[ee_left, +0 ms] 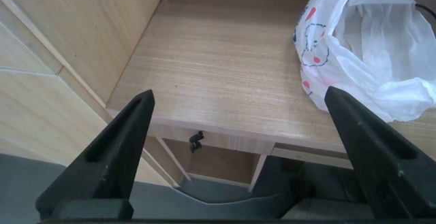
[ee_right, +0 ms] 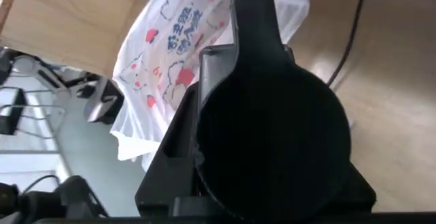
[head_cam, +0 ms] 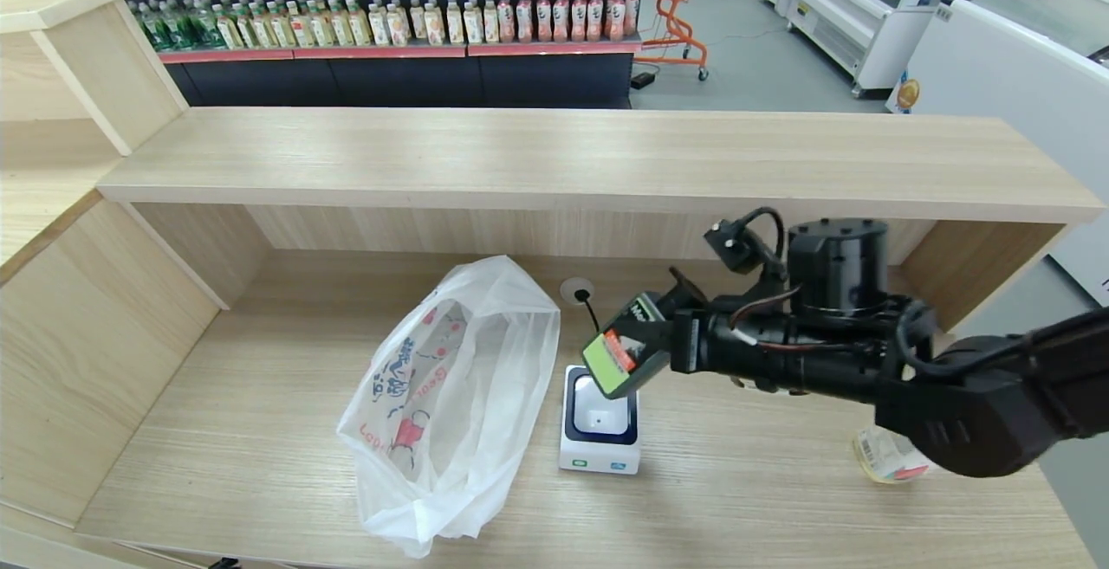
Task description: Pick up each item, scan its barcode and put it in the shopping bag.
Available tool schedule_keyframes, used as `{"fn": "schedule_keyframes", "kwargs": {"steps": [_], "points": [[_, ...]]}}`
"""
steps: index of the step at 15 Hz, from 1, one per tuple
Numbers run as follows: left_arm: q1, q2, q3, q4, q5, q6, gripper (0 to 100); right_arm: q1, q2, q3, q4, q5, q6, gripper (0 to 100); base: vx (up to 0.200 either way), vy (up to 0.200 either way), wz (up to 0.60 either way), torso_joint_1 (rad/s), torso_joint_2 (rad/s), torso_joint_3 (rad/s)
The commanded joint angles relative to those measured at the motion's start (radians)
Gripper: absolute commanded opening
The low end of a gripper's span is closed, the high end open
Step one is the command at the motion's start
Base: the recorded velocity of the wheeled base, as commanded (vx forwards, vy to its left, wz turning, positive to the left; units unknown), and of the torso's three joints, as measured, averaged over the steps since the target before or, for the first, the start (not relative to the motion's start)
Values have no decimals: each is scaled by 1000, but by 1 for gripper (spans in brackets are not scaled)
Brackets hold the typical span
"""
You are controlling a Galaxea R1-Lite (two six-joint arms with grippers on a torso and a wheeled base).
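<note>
Head view: the right tool [head_cam: 651, 337] is gripping a dark canister [head_cam: 620, 352] with a green end and a red-and-white label. It is holding the canister tilted just above the white barcode scanner [head_cam: 599, 430]. The scanner is sitting on the wooden worktop [head_cam: 260, 439], just beside the open white shopping bag [head_cam: 450, 404], which is standing to the robot's left of it. A black cable [head_cam: 590, 309] is running from behind the scanner to a round port in the worktop. A clear bottle [head_cam: 888, 456] is lying on the worktop under the right arm.

Left wrist view: the left tool [ee_left: 240, 101] is hanging with its jaws spread wide over the near edge of the worktop [ee_left: 218, 60]. The shopping bag [ee_left: 368, 40] is standing off to one side.

Right wrist view: the round dark canister [ee_right: 272, 142] is sitting clamped between the black fingers [ee_right: 252, 20]. The printed shopping bag [ee_right: 170, 40] and the cable [ee_right: 351, 26] are beyond it.
</note>
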Motion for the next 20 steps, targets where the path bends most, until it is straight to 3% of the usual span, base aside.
{"fn": "schedule_keyframes", "kwargs": {"steps": [1, 3, 10, 15, 20], "points": [[0, 0, 0, 0, 1, 0, 100, -27, -285, 157, -4, -55, -184, 0, 0, 0, 0, 0, 0, 0], [0, 0, 0, 0, 1, 0, 100, -73, -420, 303, -5, -52, -339, 0, 0, 0, 0, 0, 0, 0], [0, 0, 0, 0, 1, 2, 100, -80, -517, 366, 3, -53, -348, 0, 0, 0, 0, 0, 0, 0], [0, 0, 0, 0, 1, 2, 100, -90, -508, 383, 3, -53, -313, 0, -200, 0, 0, 3, 3, 3], [0, 0, 0, 0, 1, 0, 100, -86, -500, 372, 3, -50, -136, 0, 0, 80, 0, 1, -1, 2]]}}
